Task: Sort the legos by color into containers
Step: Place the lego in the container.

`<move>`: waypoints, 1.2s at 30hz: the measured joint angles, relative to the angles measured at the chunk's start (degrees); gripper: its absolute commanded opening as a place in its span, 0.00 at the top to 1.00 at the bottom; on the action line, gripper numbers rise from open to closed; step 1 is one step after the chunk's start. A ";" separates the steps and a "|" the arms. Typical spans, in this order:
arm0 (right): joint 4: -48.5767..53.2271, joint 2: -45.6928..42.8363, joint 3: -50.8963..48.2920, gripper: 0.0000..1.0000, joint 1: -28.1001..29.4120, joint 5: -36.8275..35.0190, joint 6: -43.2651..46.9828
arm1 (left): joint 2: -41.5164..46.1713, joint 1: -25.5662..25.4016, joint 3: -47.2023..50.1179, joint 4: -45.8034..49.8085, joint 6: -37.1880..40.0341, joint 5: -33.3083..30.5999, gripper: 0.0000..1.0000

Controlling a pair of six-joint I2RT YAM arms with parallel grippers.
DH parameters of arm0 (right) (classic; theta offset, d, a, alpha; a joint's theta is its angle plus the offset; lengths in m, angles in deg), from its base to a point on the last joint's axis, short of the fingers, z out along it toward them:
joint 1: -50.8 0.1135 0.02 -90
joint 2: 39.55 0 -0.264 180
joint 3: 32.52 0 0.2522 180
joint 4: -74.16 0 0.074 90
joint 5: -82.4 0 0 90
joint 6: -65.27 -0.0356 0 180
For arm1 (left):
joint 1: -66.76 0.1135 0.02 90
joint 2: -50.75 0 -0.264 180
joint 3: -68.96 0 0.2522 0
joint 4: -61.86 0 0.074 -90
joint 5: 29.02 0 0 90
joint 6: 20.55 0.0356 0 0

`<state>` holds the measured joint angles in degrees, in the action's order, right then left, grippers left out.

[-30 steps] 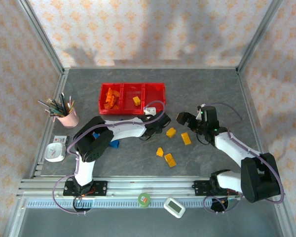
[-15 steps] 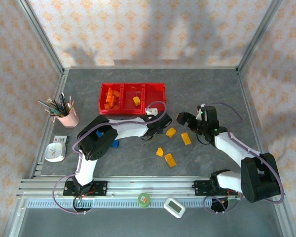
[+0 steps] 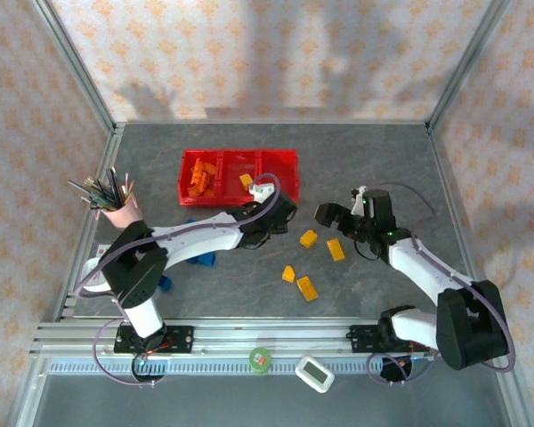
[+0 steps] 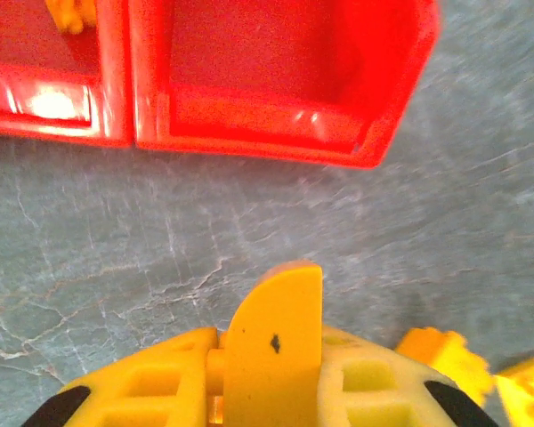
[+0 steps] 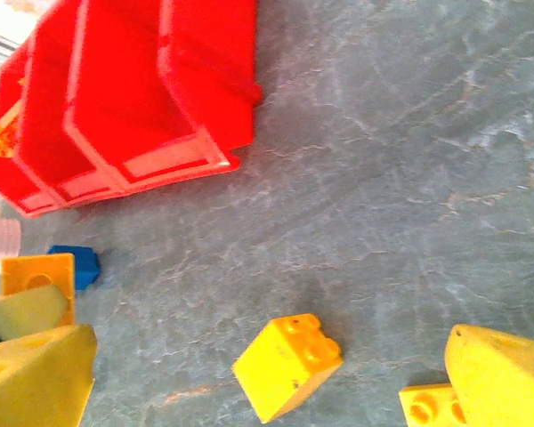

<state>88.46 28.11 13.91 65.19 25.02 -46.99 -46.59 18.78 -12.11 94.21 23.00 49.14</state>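
**A:** Is there any writing we can read?

**B:** None. The small white gadget [image 3: 98, 275] and the little card [image 3: 111, 252] near the pink cup of pencils [image 3: 122, 213] are too small for us to read. The same goes for the white device [image 3: 316, 374] and the green roll [image 3: 261, 359] on the near rail.

**A:** Where do we find the bright red plastic tray of three square bins [image 3: 285, 165]?

**B:** It sits on the far middle of the grey table [image 3: 383, 160], with its long axis running left to right in the top view. Orange pieces [image 3: 198, 178] lie in its left bin and one yellow block [image 3: 246, 181] in the middle bin.

**A:** And the left gripper [image 3: 281, 212]?

**B:** We see it clenched on a yellow plastic piece [image 4: 276, 320], just in front of the tray's right-hand end. In the left wrist view the piece shows edge-on between the fingers [image 4: 182, 349], its rounded end pointing toward the right bin. We cannot tell the rest of its shape.

**A:** The right gripper [image 3: 324, 213]?

**B:** Its jaws stand wide apart and grip nothing. A yellow studded brick [image 5: 289, 366] lies on the table before it, its long axis diagonal in the right wrist view. It is one of four loose yellow bricks [image 3: 307, 288] we count between the arms, and blue bricks [image 3: 205, 260] lie by the left arm
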 measured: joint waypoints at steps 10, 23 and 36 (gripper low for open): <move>-1.18 2.60 4.28 0.00 11.13 -2.32 -1.20 | 4.98 9.18 -0.37 0.50 6.19 -2.62 0.83; -3.41 9.66 7.61 0.00 14.99 -5.90 -4.31 | -13.49 19.85 -18.45 1.53 14.58 -4.98 0.81; -1.75 9.75 9.70 0.00 14.97 -9.09 -3.98 | -19.56 22.12 -24.50 6.56 18.10 -5.03 0.47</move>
<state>86.71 37.86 23.61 80.16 15.93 -50.97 -66.15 40.90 -36.61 100.77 41.09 44.12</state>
